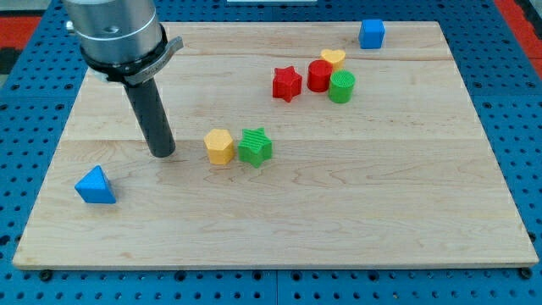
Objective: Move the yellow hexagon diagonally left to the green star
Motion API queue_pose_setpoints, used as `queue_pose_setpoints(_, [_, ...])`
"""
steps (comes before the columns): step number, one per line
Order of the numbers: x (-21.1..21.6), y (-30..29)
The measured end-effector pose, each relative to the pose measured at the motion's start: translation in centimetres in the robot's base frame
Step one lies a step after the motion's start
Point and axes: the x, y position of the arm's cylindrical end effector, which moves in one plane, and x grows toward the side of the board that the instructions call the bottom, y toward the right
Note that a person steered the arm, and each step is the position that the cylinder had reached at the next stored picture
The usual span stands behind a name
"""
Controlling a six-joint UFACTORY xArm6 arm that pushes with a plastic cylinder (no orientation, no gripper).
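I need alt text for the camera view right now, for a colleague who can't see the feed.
A yellow hexagon sits just left of a green star near the middle of a wooden board, with my tip just to the hexagon's left, not touching. Toward the view's top right are a red star, red cylinder, green cylinder, yellow heart and blue cube; a blue triangle lies at lower left.

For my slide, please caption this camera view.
Rod tip rests left of yellow hexagon block, which sits close to green star block.

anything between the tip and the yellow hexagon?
No. In the camera view only bare board separates my tip from the yellow hexagon, which sits close to the green star.
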Motion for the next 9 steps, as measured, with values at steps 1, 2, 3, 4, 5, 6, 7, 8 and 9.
queue_pose_setpoints(1, [-3.7, 0.0])
queue_pose_setpoints(2, [-5.6, 2.4])
queue_pose_setpoints(3, [-4.1, 5.7])
queue_pose_setpoints(4, [-1.1, 6.0])
queue_pose_setpoints(5, [3.0, 5.0])
queue_pose_setpoints(6, [2.2, 4.7])
queue_pose_setpoints(7, [2.4, 4.3])
queue_pose_setpoints(8, [6.9, 3.8])
queue_pose_setpoints(9, [9.5, 6.8])
